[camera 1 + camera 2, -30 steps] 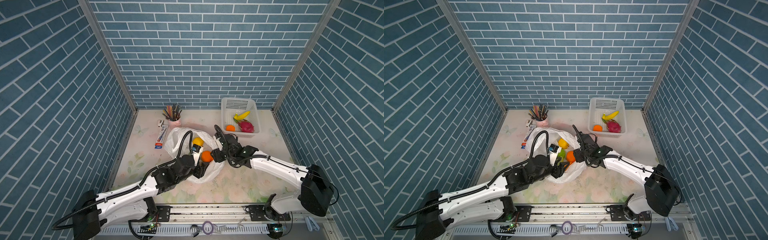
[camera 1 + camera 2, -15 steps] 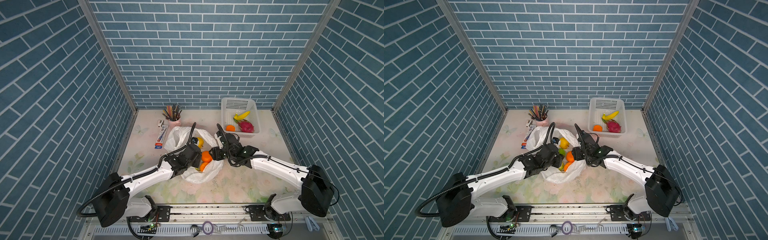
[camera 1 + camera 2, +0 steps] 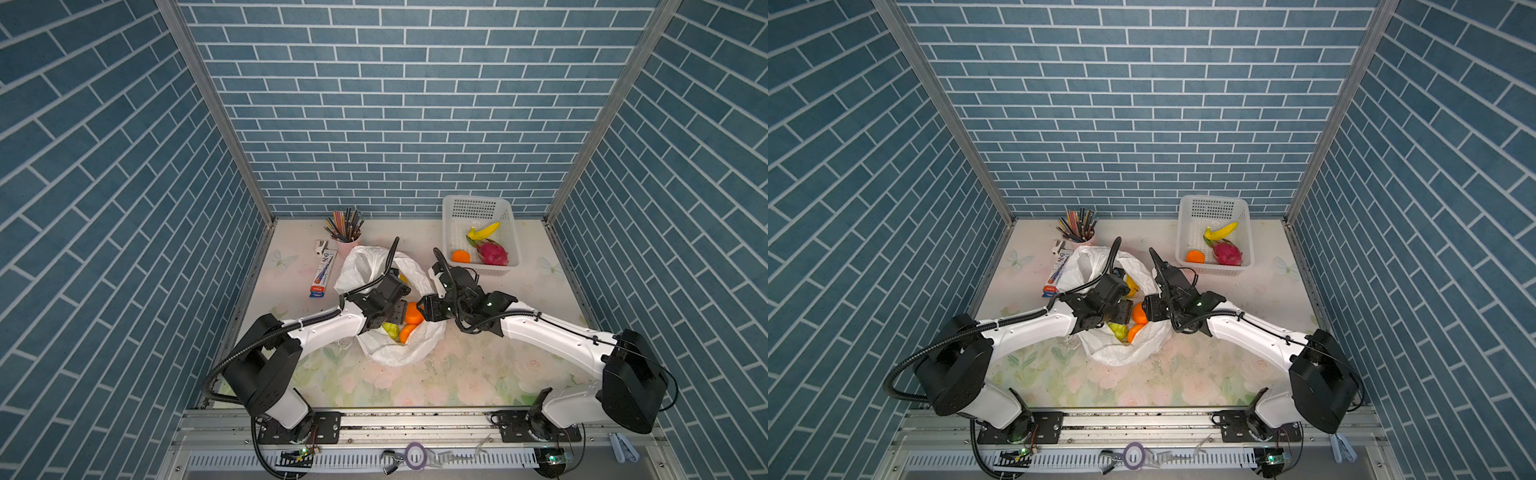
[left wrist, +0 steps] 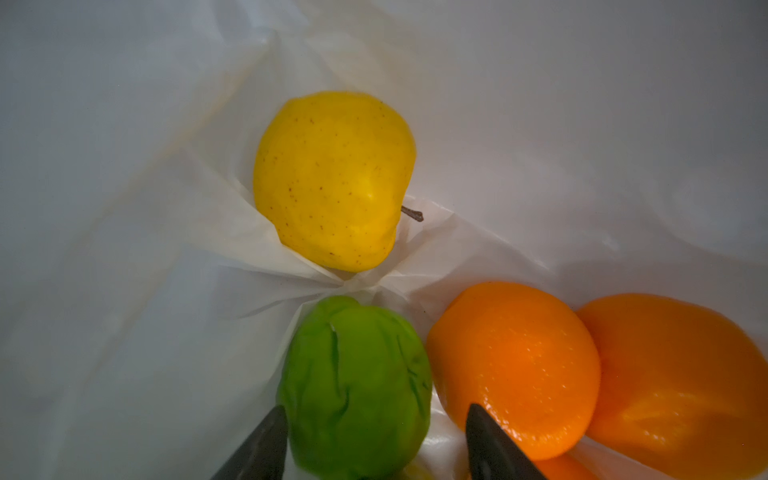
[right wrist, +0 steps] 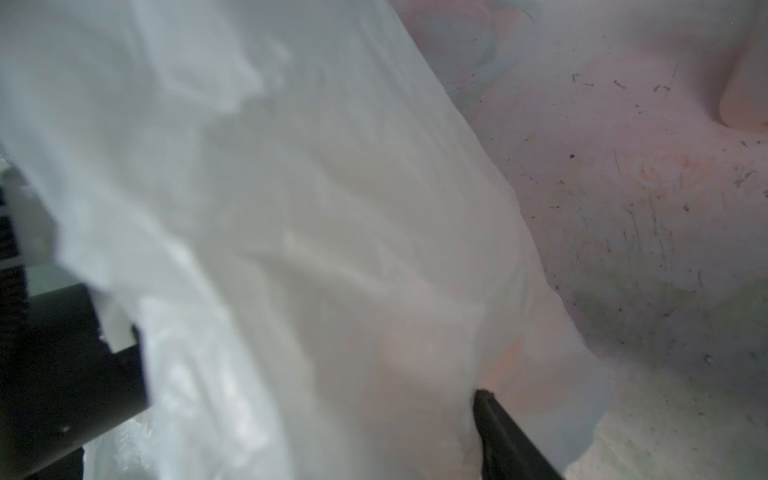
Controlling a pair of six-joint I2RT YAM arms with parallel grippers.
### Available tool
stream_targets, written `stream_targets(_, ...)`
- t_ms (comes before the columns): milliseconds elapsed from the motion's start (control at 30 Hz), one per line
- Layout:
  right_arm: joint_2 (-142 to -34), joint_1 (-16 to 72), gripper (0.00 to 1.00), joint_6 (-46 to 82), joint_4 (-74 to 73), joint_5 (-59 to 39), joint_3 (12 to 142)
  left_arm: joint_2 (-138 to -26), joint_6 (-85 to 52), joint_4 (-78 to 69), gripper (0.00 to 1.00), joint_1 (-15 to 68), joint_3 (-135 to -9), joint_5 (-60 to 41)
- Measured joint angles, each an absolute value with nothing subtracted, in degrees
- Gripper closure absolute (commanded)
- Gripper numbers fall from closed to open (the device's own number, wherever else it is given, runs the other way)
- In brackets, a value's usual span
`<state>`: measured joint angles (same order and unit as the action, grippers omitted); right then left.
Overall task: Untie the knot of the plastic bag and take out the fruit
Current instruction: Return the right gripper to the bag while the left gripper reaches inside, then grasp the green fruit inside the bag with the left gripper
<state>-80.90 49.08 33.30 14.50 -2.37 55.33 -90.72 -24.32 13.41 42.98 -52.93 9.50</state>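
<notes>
Now the left claw (image 4: 376, 432) is down inside the plastic bag (image 3: 390, 353)

Since a second ago the left claw has pushed from the rim deeper into the bag, so picking can begin. Its fingers stand apart, holding nothing. Between them lies a wrinkled green fruit (image 4: 353, 386), just beside it a glossy orange (image 4: 515, 365), farther off a speckled yellow apple (image 4: 332, 178). The right claw (image 3: 424, 309) sits at the rim opposite; whether it pinches film I cannot tell.

plastic bag (image 3: 395, 353) mouth: open | blocking left pincer (image 4: 376, 446): green fruit (image 4: 353, 382), orange (image 4: 515, 365) | seemingly free: around yellow apple (image 4: 332, 178)
</notes>
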Motion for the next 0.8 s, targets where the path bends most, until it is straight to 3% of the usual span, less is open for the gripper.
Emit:
stream_targets(233,-81.0,49.1,0.39,33.3,14.5,-2.5,55.5,-94.8,-23.5,12.6,0.28,42.2,-53.2,10.5)
stream_targets(500,-81.2,49.1,0.38,33.3,14.3,-2.6,55.6,-95.1,-22.7,10.7,0.5,41.9,-53.4,8.1)
stream_targets(800,-82.2,48.9,0.36,34.8,14.3,-1.0,57.6,-88.0,-21.1,7.0,0.55,41.9,-50.1,2.3)
